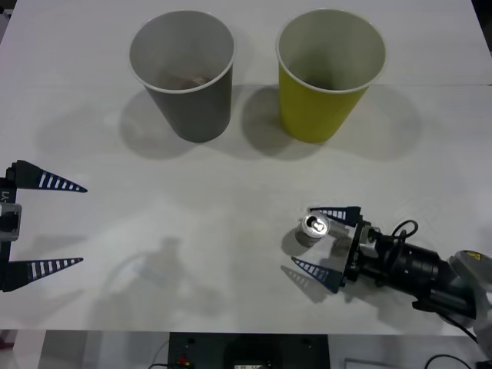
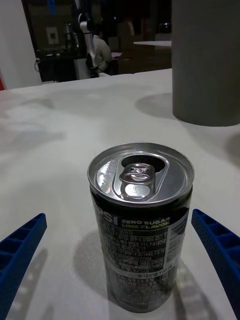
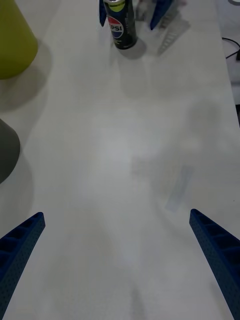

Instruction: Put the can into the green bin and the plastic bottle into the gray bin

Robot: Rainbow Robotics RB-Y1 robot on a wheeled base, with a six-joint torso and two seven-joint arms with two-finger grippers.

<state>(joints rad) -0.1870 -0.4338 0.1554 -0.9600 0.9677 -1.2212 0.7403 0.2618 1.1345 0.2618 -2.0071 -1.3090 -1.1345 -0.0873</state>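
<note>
White surface: right gripper wide around upright can, no grip yet; next: close, lift twd green bin.

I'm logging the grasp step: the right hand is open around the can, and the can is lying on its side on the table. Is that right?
Not quite. The can stands upright on the table, its pull-tab top facing up, as the right wrist view shows. The rest holds: the right hand is open, with one finger on each side of the can and not closed on it.
</note>
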